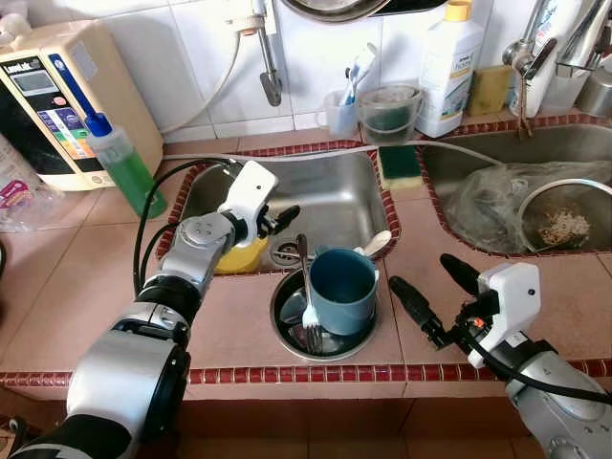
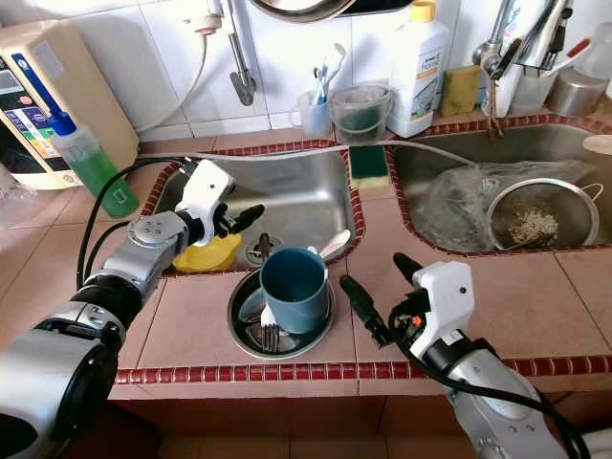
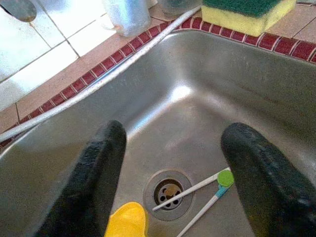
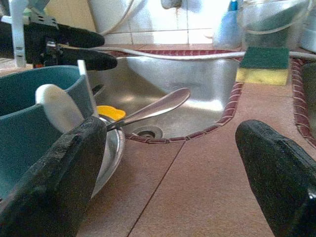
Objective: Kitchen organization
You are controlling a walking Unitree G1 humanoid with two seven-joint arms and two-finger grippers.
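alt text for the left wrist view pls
The left gripper, fingers open, hovers over a steel sink, its drain between them. Two thin utensils and a yellow object lie by the drain; a sponge sits on the rim.

No print legible on water purifier (image 1: 57, 105), detergent bottle (image 1: 449, 72)
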